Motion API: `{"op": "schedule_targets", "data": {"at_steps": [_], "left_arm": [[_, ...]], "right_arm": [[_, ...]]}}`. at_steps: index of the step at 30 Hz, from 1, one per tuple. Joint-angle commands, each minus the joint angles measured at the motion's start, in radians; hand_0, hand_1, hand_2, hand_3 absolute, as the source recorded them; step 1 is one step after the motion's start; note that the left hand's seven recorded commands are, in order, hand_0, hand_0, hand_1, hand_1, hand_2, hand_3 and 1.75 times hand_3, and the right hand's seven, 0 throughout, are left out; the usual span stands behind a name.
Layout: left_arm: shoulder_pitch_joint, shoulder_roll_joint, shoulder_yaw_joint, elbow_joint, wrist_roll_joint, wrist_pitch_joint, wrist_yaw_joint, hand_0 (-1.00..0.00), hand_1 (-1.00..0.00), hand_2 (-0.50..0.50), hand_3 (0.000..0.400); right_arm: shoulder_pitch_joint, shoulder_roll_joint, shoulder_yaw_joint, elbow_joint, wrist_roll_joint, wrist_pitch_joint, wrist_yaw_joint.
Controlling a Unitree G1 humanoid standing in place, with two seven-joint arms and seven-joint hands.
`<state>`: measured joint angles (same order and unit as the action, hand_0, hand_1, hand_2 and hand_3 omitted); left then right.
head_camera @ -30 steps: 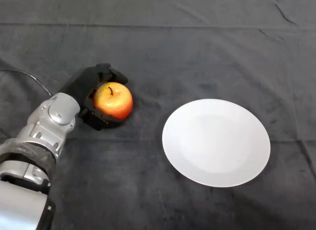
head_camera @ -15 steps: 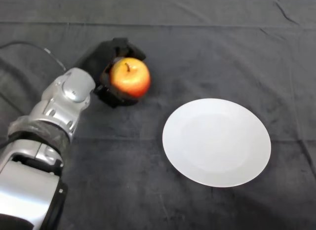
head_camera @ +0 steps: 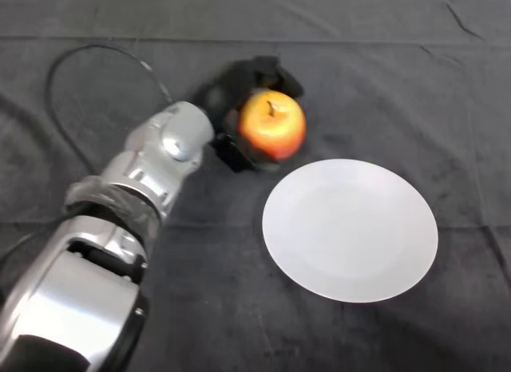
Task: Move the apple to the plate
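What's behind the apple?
The black robot hand is behind the apple, its fingers curled round it. Most of the palm is covered by the apple. The white plate lies apart, nearer the camera.

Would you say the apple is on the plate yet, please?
Not yet: the apple sits in the left hand, beyond the bare plate's far-left rim.
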<state>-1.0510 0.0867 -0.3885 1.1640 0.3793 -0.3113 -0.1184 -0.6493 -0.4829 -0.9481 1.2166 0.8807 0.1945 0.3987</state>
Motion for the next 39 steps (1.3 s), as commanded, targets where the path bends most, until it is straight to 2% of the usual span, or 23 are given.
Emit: {"op": "schedule_targets", "data": {"at_steps": [1, 11, 20, 22, 23, 26, 30, 32, 33, 34, 35, 36, 37, 38, 39], "left_arm": [[-0.111, -0.013, -0.050, -0.046, 0.025, -0.034, -0.020, -1.00, -1.00, 0.00, 0.400], [-0.089, -0.040, -0.153, -0.035, 0.045, -0.098, -0.058, -1.00, -1.00, 0.00, 0.400], [-0.065, -0.034, -0.233, -0.029, 0.043, -0.145, -0.093, -1.00, -1.00, 0.00, 0.400], [-0.060, -0.029, -0.245, -0.026, 0.041, -0.152, -0.102, -1.00, -0.98, -0.01, 0.400], [-0.059, -0.026, -0.251, -0.024, 0.040, -0.154, -0.108, -1.00, -0.90, -0.05, 0.400], [-0.060, -0.019, -0.263, -0.018, 0.035, -0.154, -0.128, -1.00, -1.00, 0.00, 0.400], [-0.064, -0.015, -0.272, -0.011, 0.026, -0.150, -0.149, -1.00, -0.99, -0.01, 0.400], [-0.067, -0.015, -0.274, -0.009, 0.020, -0.146, -0.159, -1.00, -0.84, -0.08, 0.400], [-0.069, -0.015, -0.275, -0.008, 0.017, -0.144, -0.163, -1.00, -0.61, -0.20, 0.400], [-0.070, -0.014, -0.276, -0.007, 0.013, -0.143, -0.167, -0.93, -0.18, -0.37, 0.372], [-0.073, -0.014, -0.276, -0.006, 0.010, -0.141, -0.172, -0.85, 0.00, -0.42, 0.339], [-0.077, -0.014, -0.275, -0.006, 0.006, -0.140, -0.176, -0.83, 0.00, -0.41, 0.331], [-0.080, -0.014, -0.273, -0.006, 0.002, -0.138, -0.180, -0.75, 0.00, -0.38, 0.301], [-0.084, -0.014, -0.272, -0.006, -0.003, -0.137, -0.184, -0.43, 0.00, -0.21, 0.171], [-0.087, -0.014, -0.270, -0.006, -0.007, -0.136, -0.186, -0.17, 0.00, -0.09, 0.069]], "right_arm": [[-0.006, -0.018, -0.0029, -0.002, 0.0188, -0.009, 0.0040], [-0.007, -0.019, -0.0033, 0.000, 0.0189, -0.009, 0.0048], [-0.007, -0.020, -0.0036, 0.001, 0.0189, -0.009, 0.0054], [-0.007, -0.020, -0.0037, 0.001, 0.0190, -0.010, 0.0056], [-0.007, -0.020, -0.0037, 0.001, 0.0190, -0.010, 0.0056], [-0.007, -0.020, -0.0038, 0.002, 0.0189, -0.010, 0.0059], [-0.008, -0.020, -0.0039, 0.002, 0.0189, -0.010, 0.0061], [-0.008, -0.020, -0.0040, 0.003, 0.0189, -0.010, 0.0062], [-0.008, -0.020, -0.0040, 0.003, 0.0189, -0.010, 0.0063], [-0.008, -0.021, -0.0040, 0.003, 0.0189, -0.010, 0.0064], [-0.008, -0.021, -0.0040, 0.003, 0.0189, -0.010, 0.0064], [-0.008, -0.021, -0.0041, 0.003, 0.0189, -0.010, 0.0065], [-0.008, -0.021, -0.0041, 0.003, 0.0189, -0.010, 0.0065], [-0.008, -0.021, -0.0041, 0.003, 0.0189, -0.010, 0.0066], [-0.008, -0.021, -0.0041, 0.004, 0.0189, -0.010, 0.0066]]}}
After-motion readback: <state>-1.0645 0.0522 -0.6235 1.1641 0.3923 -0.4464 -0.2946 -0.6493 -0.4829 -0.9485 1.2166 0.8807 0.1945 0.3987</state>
